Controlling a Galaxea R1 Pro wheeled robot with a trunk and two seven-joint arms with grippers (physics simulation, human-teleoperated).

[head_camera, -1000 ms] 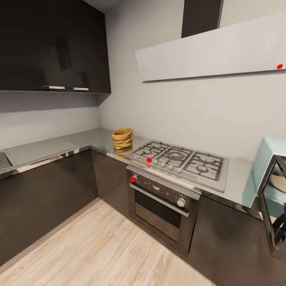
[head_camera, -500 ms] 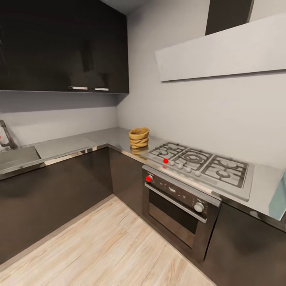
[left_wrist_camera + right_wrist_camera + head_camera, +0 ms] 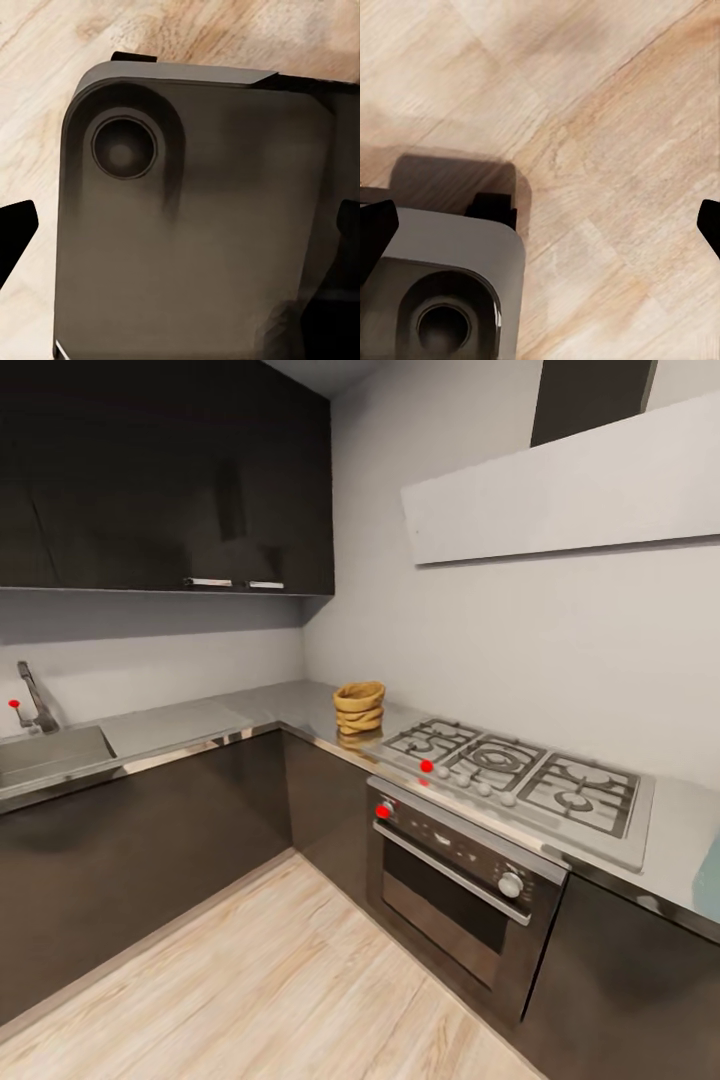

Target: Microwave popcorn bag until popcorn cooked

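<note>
Popcorn bag (image 3: 360,707) stands upright on the countertop (image 3: 270,707) in the corner, just beside the gas hob (image 3: 520,775); its rolled rim is open, but what lies inside cannot be made out. Below the hob sits the dark built-in oven (image 3: 460,890). Further along the worktop is a sink (image 3: 45,752) with a tap (image 3: 35,700). The left gripper (image 3: 180,225) hangs over the robot's dark base (image 3: 187,247), the right gripper (image 3: 540,225) over the wooden floor (image 3: 607,112); both have their fingertips spread wide, holding nothing.
</note>
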